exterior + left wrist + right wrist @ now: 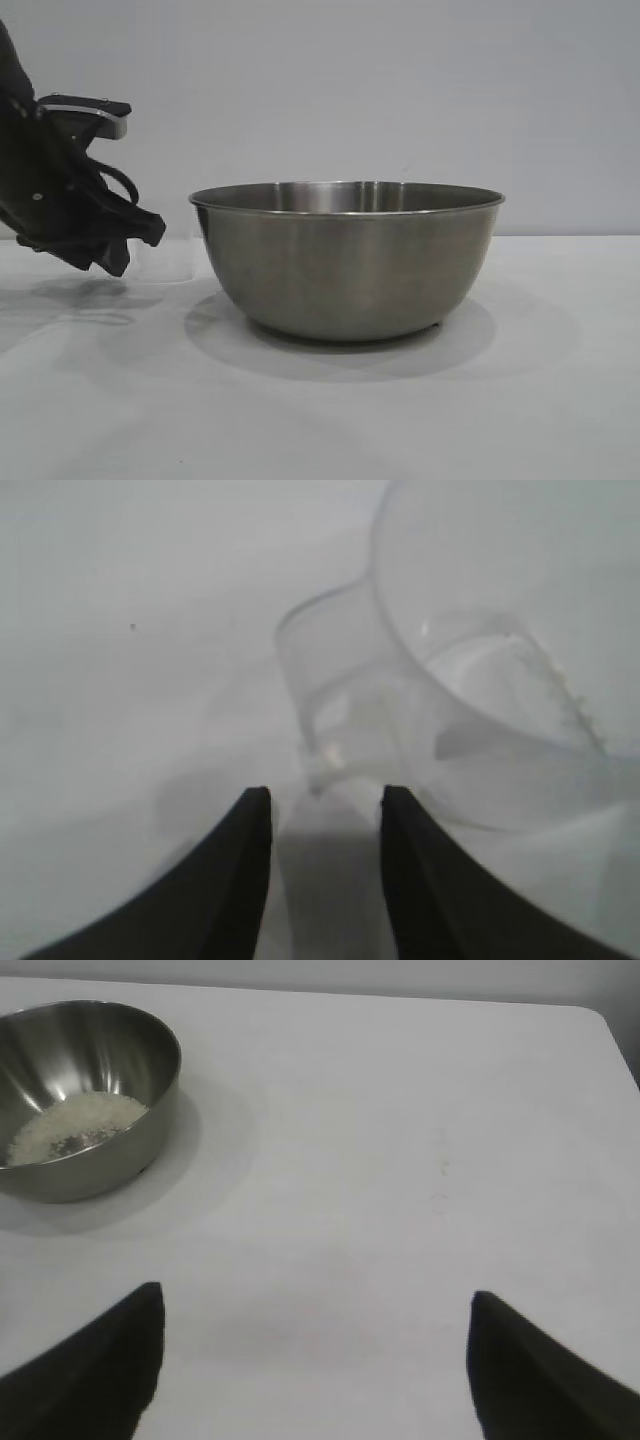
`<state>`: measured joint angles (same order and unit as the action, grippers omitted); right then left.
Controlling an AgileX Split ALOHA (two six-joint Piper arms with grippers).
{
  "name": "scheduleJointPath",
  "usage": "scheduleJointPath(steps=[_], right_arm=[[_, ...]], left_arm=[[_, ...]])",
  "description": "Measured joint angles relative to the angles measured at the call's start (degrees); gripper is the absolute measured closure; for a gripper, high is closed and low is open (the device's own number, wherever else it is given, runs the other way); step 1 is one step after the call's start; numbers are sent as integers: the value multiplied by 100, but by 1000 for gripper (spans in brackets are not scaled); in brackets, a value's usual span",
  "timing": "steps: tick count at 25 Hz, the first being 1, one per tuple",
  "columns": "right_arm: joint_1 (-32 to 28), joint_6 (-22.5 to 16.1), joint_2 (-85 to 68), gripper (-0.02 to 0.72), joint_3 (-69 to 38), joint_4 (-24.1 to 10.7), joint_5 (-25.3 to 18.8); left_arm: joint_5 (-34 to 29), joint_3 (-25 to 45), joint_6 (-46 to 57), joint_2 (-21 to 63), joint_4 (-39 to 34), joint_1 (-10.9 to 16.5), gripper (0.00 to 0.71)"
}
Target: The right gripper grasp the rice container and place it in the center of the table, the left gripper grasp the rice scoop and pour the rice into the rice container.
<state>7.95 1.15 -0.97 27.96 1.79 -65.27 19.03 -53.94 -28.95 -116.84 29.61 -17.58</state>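
Matte black left gripper point(120, 245) — looped cable, grey-edged bracket.

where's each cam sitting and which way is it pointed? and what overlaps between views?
Exterior: level with the table, side-on to the rice container; left gripper at the left edge.
Left wrist: above its own open fingers, facing the empty rice scoop on the table.
Right wrist: above the parted fingertips of the right gripper, over the table toward the rice.
Shared: rice container in exterior and right wrist.

Steel, plastic and a matt tabletop

Brushed steel rice container point(345, 260), softly glossy; clear smooth plastic rice scoop point(470, 680) just ahead of the left gripper's point(325, 825) matt black fingers; table point(400, 1110) matt white.
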Motion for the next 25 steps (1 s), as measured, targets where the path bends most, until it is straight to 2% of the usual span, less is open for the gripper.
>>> scheduleJointPath(steps=[6, 17, 21, 25], right_arm=[[0, 0, 0, 137, 0, 0, 0], [0, 0, 0, 137, 0, 0, 0], [0, 0, 0, 137, 0, 0, 0], [0, 0, 0, 137, 0, 0, 0]], left_arm=[[-997, 0, -586, 575, 857, 0, 485], [-3238, 0, -624, 1651, 976, 0, 485], [-4026, 0, -68, 1951, 433, 0, 485], [-5022, 0, 949, 2221, -667, 5, 485]])
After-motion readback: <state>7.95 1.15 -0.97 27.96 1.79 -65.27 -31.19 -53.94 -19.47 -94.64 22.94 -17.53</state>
